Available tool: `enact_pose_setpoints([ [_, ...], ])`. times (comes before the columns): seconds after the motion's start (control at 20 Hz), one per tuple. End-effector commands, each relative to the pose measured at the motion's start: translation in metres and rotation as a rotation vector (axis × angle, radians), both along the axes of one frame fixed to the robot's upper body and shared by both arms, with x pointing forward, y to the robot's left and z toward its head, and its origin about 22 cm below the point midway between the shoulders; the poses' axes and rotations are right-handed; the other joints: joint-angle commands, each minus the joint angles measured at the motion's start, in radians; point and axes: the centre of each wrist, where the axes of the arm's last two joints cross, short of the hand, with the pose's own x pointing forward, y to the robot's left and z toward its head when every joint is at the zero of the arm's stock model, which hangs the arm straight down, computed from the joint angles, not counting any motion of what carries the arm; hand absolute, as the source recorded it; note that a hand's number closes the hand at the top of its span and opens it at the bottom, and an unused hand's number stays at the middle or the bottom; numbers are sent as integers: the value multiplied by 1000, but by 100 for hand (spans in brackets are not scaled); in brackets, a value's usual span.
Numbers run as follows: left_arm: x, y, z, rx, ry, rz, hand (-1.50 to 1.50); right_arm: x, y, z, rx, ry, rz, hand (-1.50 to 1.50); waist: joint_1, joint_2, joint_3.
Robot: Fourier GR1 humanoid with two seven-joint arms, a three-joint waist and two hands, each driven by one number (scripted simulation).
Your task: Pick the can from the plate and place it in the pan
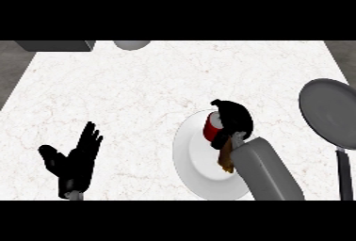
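The can (211,128), red with a pale top, stands on the white plate (198,176), toward the plate's far edge. It is not yet lifted, so far as can be judged: its visible side sits against the plate's surface, though the base is partly hidden.

The right robot hand (233,118) is over and against the can from the right side. Its fingers curl over the top and far side of the can, hiding much of it. This reads as a closing hold around the can, approached from the pan's side, presumably so that the carry to the right needs no regrip. Whether the thumb has met the can cannot be told.

The grey forearm runs from the lower edge across the plate's right half, covering that part of it.

The pan (332,113), dark grey, lies on the bench (139,84) well to the right of the plate, its handle pointing toward the near edge. The pan holds nothing visible.

The left robot hand (75,160) rests at the lower left, open, fingers straight and up, holding nothing, well apart from the plate.

Judgement: the grasp stage is in hand; lift and transfer remain.

At the bench's far edge sit a grey box (55,45) and a rounded grey object (132,44).
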Motion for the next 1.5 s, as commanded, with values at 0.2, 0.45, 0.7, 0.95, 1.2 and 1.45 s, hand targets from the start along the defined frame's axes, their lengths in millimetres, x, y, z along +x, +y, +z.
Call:
enact_pose_setpoints([
  [0.2,-12,-12,3,8,-4,-10,0,14,14,-21,-13,-99,120,150,5,2,0],
  [0.45,0,-26,-2,10,18,-12,0,4,-8,-33,-10,-121,73,150,-1,2,0],
  [0.7,2,-4,-1,9,8,-10,0,10,-14,-40,-94,-58,-165,150,2,3,0],
  [0.95,16,-7,6,6,7,5,0,7,-7,-36,-106,-61,-170,150,-4,1,0],
  [1.2,-4,-11,-4,10,12,19,0,4,-1,-9,-184,-324,-183,150,-5,-2,0],
  [1.45,-13,7,-3,0,27,17,0,-3,12,44,-230,-656,-329,150,-20,-13,-2],
])
